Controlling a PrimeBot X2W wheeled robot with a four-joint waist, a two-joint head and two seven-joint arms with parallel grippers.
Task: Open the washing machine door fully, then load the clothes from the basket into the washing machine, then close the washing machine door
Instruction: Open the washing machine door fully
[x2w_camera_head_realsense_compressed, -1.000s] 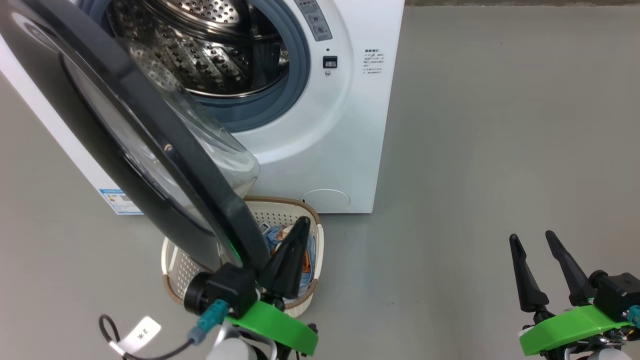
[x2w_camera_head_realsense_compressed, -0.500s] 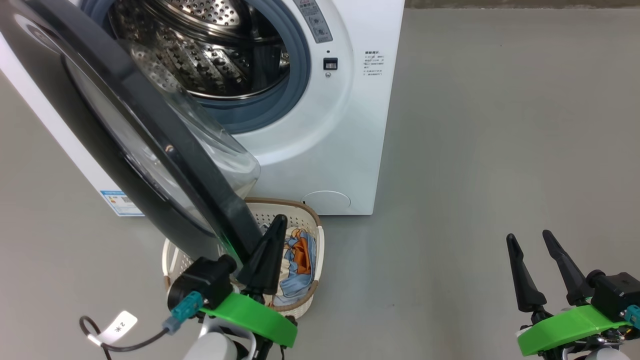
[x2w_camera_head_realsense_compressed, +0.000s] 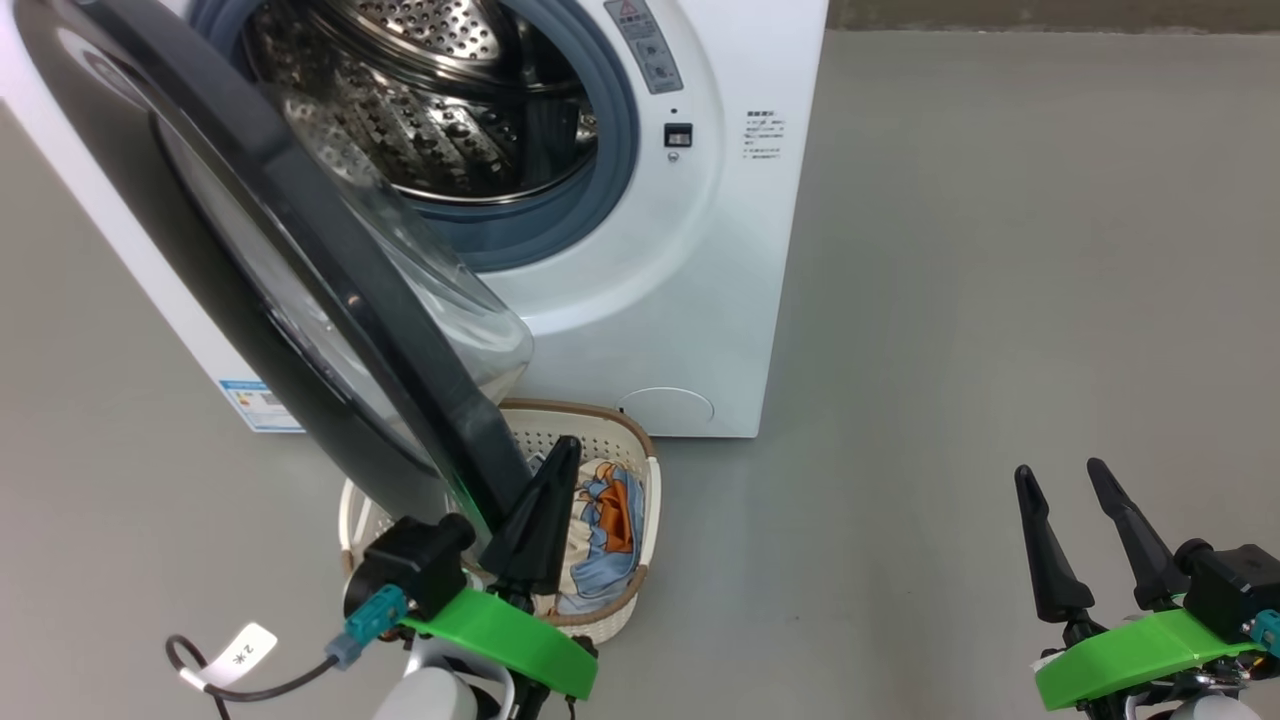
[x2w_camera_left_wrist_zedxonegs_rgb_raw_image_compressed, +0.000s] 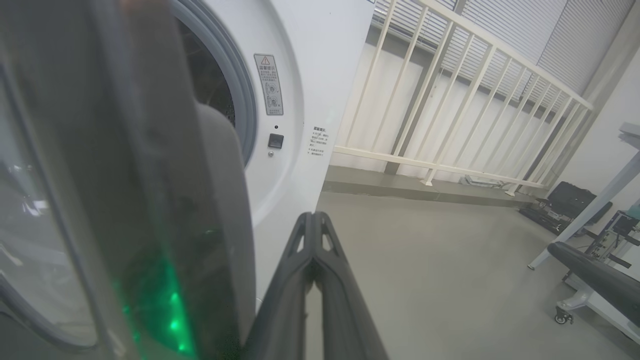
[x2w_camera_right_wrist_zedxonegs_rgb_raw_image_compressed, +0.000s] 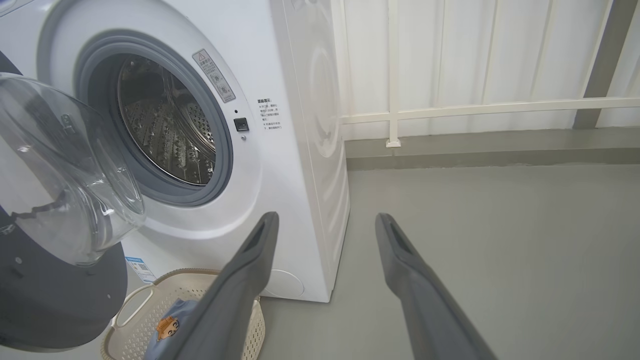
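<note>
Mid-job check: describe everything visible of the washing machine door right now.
The washing machine door is a large round glossy black ring with a clear domed glass bowl bulging from its inner face. It stands open, swung out from the drum opening at the head view's left. Its lower edge overhangs the basket. The shut left gripper sits right beside that edge; contact cannot be confirmed. A green glow reflects off it there.

One washer (x2w_camera_head_realsense_compressed: 700, 250), with one round door (x2w_camera_head_realsense_compressed: 330, 290) and one steel drum (x2w_camera_head_realsense_compressed: 440, 110). One basket (x2w_camera_head_realsense_compressed: 655, 500) on the floor (x2w_camera_head_realsense_compressed: 950, 300) near it, holding a bundle of clothes (x2w_camera_head_realsense_compressed: 605, 530); how many pieces, I cannot tell. Two claws, the left claw (x2w_camera_head_realsense_compressed: 563, 450) and the right claw (x2w_camera_head_realsense_compressed: 1060, 472), with two dark fingers (x2w_camera_head_realsense_compressed: 1040, 560) each. One small blue label (x2w_camera_head_realsense_compressed: 262, 400) on the washer's left side.
</note>
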